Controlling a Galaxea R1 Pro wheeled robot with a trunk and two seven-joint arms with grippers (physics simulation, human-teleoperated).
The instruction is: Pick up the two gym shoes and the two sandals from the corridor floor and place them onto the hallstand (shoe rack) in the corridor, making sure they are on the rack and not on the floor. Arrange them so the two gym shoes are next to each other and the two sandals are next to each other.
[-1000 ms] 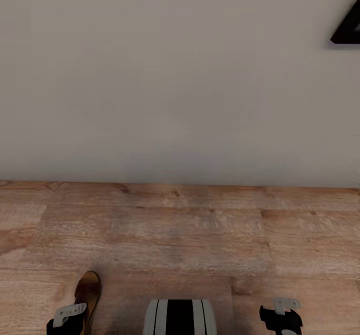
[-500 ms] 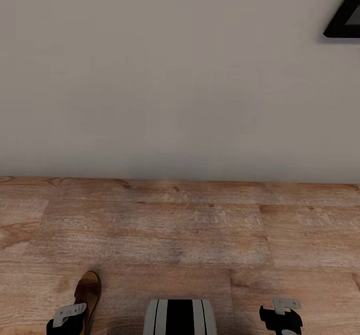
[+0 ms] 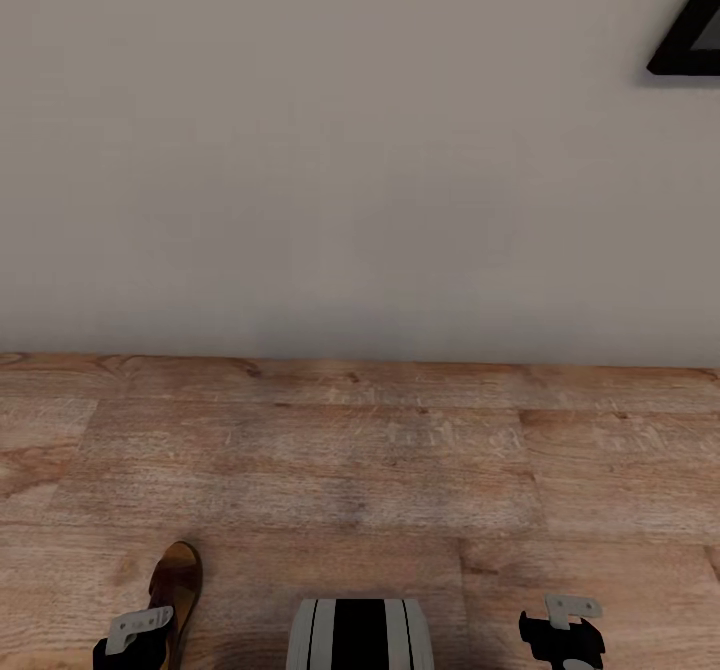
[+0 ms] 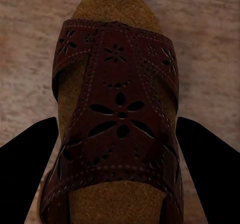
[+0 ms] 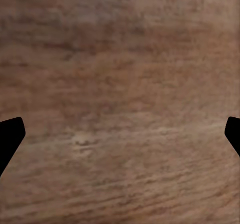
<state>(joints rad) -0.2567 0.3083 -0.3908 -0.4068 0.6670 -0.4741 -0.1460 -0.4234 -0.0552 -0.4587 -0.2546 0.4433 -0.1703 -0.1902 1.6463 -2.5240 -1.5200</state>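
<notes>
Sandal (image 4: 117,119): brown, perforated straps over a tan cork-like insole, held off the corridor floor (image 3: 380,470) in the left gripper near the robot's left side, toe (image 3: 178,568) pointing toward the wall (image 3: 330,170). Likely light; sole stiff, straps soft, so squeeze the sole edges mid-length rather than the strap. Left gripper (image 4: 117,171) brackets it, fingers on either flank at the sole's sides; they hold it. Right gripper (image 5: 120,134) spread wide over bare planks. Dark picture frame (image 3: 690,40) on the wall.
</notes>
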